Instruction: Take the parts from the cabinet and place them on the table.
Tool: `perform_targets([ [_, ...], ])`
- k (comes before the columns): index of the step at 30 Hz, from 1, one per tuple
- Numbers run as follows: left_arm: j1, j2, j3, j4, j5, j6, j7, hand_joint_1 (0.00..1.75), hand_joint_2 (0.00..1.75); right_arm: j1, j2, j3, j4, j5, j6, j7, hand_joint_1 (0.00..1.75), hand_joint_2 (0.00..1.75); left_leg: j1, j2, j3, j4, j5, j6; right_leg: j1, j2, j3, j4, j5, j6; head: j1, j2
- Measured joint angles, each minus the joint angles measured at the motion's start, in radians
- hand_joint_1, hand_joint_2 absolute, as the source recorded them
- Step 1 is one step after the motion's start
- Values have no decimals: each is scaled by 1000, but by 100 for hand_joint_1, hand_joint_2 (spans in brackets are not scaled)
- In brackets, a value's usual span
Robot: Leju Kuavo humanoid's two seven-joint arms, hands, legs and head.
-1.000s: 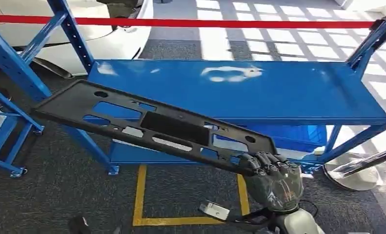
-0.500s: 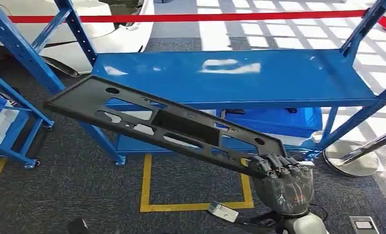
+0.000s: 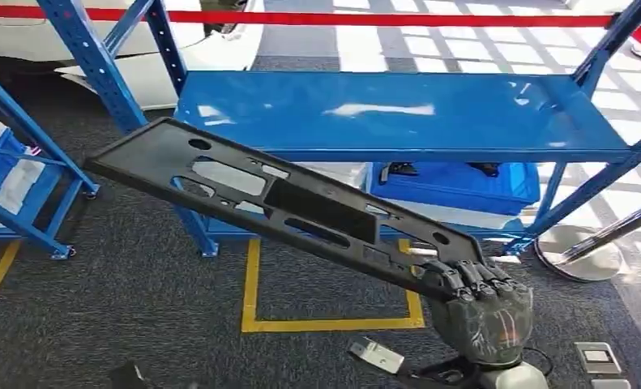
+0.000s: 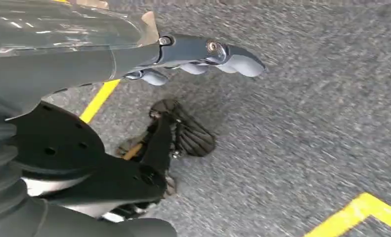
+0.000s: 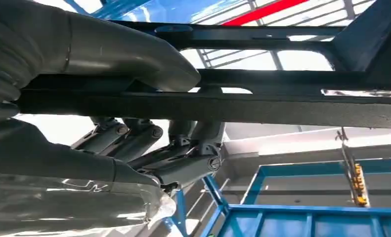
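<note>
Head view: long black part [image 3: 276, 203] out of the cabinet, clamped at one end by right hand [image 3: 479, 312], slanting in front of blue shelf [image 3: 398, 113]. Left hand [image 4: 198, 54] hanging over carpet, fingers loosely extended, holding nothing. Placing on table not yet done.

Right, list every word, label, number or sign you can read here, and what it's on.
No text can be read.
Grey plate on the carpet: marks too small to read.
Black panel held by the right robot hand: no visible print.
Blue shelf: unmarked.
</note>
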Motion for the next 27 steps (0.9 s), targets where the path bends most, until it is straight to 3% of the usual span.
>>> perform_targets([
  [1,1,0,2,0,0,0,-1,0,175,6,1,-5,-6,0,0,0,175,175,0,0,-7,0,6,0,0,0,13,0,4,0,0,0],
  [2,1,0,5,0,0,0,-1,0,175,11,1,-8,-12,0,0,0,175,175,0,0,-12,0,10,-2,0,0,54,-47,26,-1,0,0],
  [4,1,0,8,0,0,0,-1,0,175,13,5,-11,-26,0,0,4,175,175,-2,0,-13,0,15,-5,3,3,181,-245,99,-14,0,0],
  [5,0,-1,9,0,0,0,-1,0,175,12,6,-11,-35,0,0,11,175,175,-1,0,-14,-1,16,-7,7,8,229,-329,112,-26,-1,0],
  [6,-1,-2,10,0,0,0,-2,0,175,13,6,-11,-40,1,0,18,175,175,-7,-1,-20,3,19,-12,9,9,237,-346,107,-30,-2,0],
  [9,-1,-3,15,0,0,1,-2,0,175,21,7,-13,-58,-6,0,41,175,175,-3,0,-26,-1,29,-28,11,9,229,-348,110,-35,-2,0],
  [11,-1,-2,16,0,0,2,-2,0,175,23,10,-14,-71,-14,0,43,175,175,-5,-3,-34,15,3,-37,2,1,230,-367,126,-51,-2,0],
  [12,-1,-2,17,0,0,2,-2,0,175,23,13,-15,-76,-15,0,43,175,175,-4,-4,-55,64,-36,-40,2,1,224,-367,129,-57,-3,0],
  [14,-1,-2,19,0,0,2,-2,0,175,27,15,-15,-79,-15,0,44,175,175,-1,-4,-124,227,-117,-49,3,0,210,-361,133,-60,-3,0],
  [15,1,-2,20,0,0,2,-2,0,175,30,15,-15,-80,-21,0,44,175,175,-1,-4,-153,297,-138,-52,4,0,203,-356,134,-61,-3,0],
  [16,4,-2,21,0,0,2,-2,0,175,34,15,-15,-80,-32,0,39,175,175,0,-4,-158,315,-131,-53,4,1,197,-351,134,-61,-3,0],
  [17,5,-2,21,0,0,2,-2,0,175,39,16,-15,-81,-52,0,25,175,175,1,-4,-140,283,-105,-54,4,1,194,-345,134,-60,-3,0],
  [19,4,-1,22,0,0,2,-5,0,175,47,24,-21,-87,-86,0,-14,175,175,4,-4,-63,125,-18,-53,4,3,190,-334,130,-56,-3,0],
  [20,3,-1,22,0,0,2,-5,0,175,53,32,-26,-93,-106,0,-42,175,175,4,-4,-27,43,10,-48,4,3,185,-327,127,-52,-3,0],
  [21,3,-1,23,0,0,2,-5,0,175,58,42,-35,-99,-121,0,-72,175,175,0,-4,-25,34,3,-45,11,4,177,-319,126,-48,-3,0],
  [24,7,0,23,0,-2,2,-5,0,175,73,71,-63,-118,-164,-1,-148,175,175,-2,-6,-31,25,1,-35,9,4,165,-318,136,-33,-2,0],
  [25,9,-1,23,0,-2,3,-5,0,175,79,80,-73,-124,-178,-1,-174,175,175,3,-5,-31,20,6,-27,10,6,165,-317,137,-30,-2,0],
  [26,7,-2,23,0,-2,3,-5,0,175,86,89,-84,-129,-189,-2,-200,175,175,8,-3,-30,16,11,-19,8,9,160,-306,119,-25,-3,0],
  [27,5,-2,23,0,-2,2,-5,0,175,92,104,-101,-137,-201,-2,-229,175,175,11,-2,-33,16,13,-15,7,8,143,-264,81,-17,2,0],
])
